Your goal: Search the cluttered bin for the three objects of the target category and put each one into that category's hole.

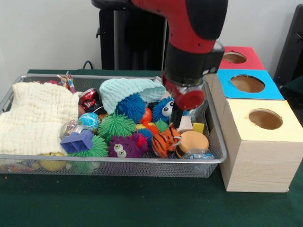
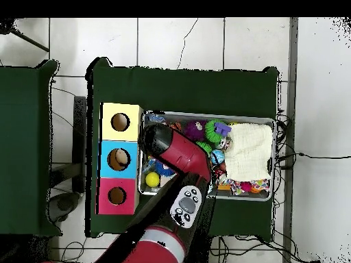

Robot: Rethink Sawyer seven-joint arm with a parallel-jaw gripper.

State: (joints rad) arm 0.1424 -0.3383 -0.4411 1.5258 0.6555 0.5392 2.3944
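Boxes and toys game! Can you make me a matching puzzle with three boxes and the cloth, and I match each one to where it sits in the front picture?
Things:
1. yellow box
2. blue box
3. red box
4. cream cloth

Places:
A. farthest back in the row
B. left end of the wire bin
C. nearest the camera
D. middle of the row

Pairs: 1-C, 2-D, 3-A, 4-B

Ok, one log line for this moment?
arm: low over bin's box-side end | gripper: among toys, state unclear | boxes: blue one's hole shows something beige inside

Pale wall (image 1: pixel 47 33), white tiled floor (image 2: pixel 178 41), green-covered table (image 1: pixel 142 203)
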